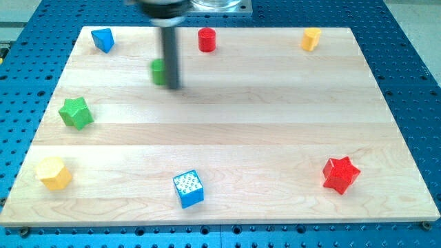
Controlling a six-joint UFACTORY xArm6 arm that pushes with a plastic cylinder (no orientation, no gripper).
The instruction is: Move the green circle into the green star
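Your tip [172, 87] sits on the board [227, 124] near the view's top left, pressed up against the right side of the green circle [158, 71], which is half hidden behind the rod. No jaws here, just a plain rod end, so nothing spread or pinched; it looks to be touching the circle but the blur makes that hard to confirm. The green star [76, 113] lies down and to the view's left of the circle, near the left edge, well apart from it. Tip being on the circle's right makes sense: you push from the side opposite the target, so the circle goes leftward. Judgement: you'd want the tip a bit more toward the top-right of the circle, since the star sits lower as well as left, otherwise the circle slides straight left and passes above it. Lane between circle and star looks free. Others are out of the way: blue block [103, 39] in the top left corner, red cylinder [207, 40] top centre, yellow block [311, 38] top right, yellow hexagon-ish block [54, 172] bottom left, blue cube [188, 189] bottom centre, red star [340, 173] bottom right. Push under way, contact not yet made with the star
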